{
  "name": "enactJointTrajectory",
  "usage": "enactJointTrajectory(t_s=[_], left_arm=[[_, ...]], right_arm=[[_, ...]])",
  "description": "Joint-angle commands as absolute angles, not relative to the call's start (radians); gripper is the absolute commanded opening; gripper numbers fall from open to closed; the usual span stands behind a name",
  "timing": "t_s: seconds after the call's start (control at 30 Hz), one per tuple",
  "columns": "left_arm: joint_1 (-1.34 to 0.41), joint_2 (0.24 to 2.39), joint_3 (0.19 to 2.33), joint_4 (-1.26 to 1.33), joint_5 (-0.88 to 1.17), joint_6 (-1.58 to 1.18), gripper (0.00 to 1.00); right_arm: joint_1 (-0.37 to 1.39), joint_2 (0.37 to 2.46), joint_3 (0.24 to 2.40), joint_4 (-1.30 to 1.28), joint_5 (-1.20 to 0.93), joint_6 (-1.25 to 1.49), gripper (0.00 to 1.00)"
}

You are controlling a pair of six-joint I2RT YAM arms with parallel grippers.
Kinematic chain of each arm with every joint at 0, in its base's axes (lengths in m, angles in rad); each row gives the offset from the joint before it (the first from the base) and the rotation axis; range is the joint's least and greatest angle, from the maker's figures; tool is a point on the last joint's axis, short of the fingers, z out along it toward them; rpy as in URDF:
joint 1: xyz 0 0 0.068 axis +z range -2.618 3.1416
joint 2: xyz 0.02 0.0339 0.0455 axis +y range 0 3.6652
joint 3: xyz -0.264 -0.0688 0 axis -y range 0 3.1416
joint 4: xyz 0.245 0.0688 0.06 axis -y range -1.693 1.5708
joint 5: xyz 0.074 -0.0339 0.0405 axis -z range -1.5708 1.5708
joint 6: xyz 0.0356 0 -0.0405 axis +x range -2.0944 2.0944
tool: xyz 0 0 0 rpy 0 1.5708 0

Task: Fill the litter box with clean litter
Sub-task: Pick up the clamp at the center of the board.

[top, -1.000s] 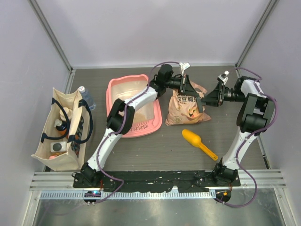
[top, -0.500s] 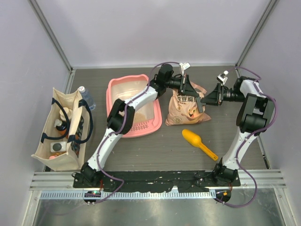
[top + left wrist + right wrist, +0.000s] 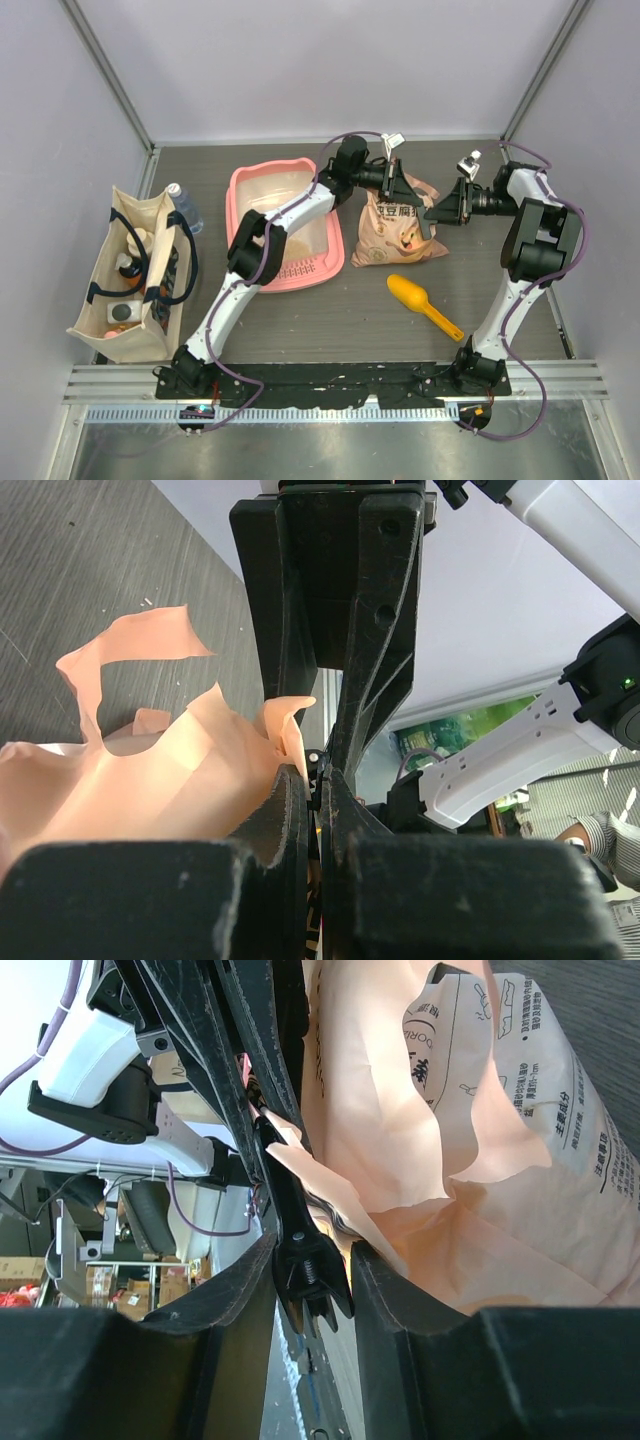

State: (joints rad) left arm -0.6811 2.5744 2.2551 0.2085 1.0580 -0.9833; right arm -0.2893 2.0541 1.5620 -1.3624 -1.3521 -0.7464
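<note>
Gripping the torn top edge of a peach-coloured printed bag (image 3: 400, 238), the left claw (image 3: 404, 192) has its two black fingers (image 3: 290, 800) pressed together on the thin film. The left arm reaches it by stretching diagonally over the pink litter box (image 3: 236, 205). That box lies flat on the dark worktop (image 3: 330, 325), left of centre, just beside the bag, with its slotted grille strip at the near short end.

The right claw (image 3: 437, 212) comes in from the right and meets the same bag mouth. Its fingers (image 3: 240, 1305) stand somewhat apart, with ragged bag film and a dark grey bag clip between them. They do not yet pinch the film.

A yellow-orange scoop (image 3: 422, 302) lies on the worktop near the bag, toward the arm bases. A beige tote bag (image 3: 130, 280) stands at the far left, well apart, with a bottle (image 3: 180, 200) beside it.
</note>
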Motion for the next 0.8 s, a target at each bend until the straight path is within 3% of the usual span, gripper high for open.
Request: enactJointTrajectory(t_s=[0.0,0.2,0.23,0.27,0.33,0.37,0.47,0.77], left_arm=[[-0.678,2.585,2.296,0.201,1.086,-0.966,0.0],[-0.678,2.588,2.307,0.183,1.086,-0.951,0.01],[-0.677,2.588,2.312,0.18,1.086,-0.947,0.1],[-0.676,2.588,2.318,0.175,1.086,-0.943,0.19],[-0.673,2.586,2.319,0.179,1.098,-0.942,0.39],[-0.673,2.586,2.319,0.186,1.101,-0.942,0.44],[-0.673,2.589,2.316,0.195,1.109,-0.942,0.48],[-0.693,2.594,2.325,0.189,1.083,-0.878,0.43]], right_arm=[[-0.278,2.008,1.575,-1.503,-1.351,-0.744,0.37],[-0.29,1.999,1.6,-1.503,-1.361,-0.716,0.17],[-0.302,1.993,1.612,-1.502,-1.361,-0.712,0.13],[-0.311,1.988,1.621,-1.503,-1.359,-0.709,0.02],[-0.339,1.971,1.655,-1.502,-1.353,-0.69,0.02],[-0.348,1.967,1.669,-1.503,-1.356,-0.684,0.01],[-0.376,1.965,1.727,-1.503,-1.371,-0.657,0.01],[-0.383,1.965,1.799,-1.499,-1.367,-0.65,0.01]])
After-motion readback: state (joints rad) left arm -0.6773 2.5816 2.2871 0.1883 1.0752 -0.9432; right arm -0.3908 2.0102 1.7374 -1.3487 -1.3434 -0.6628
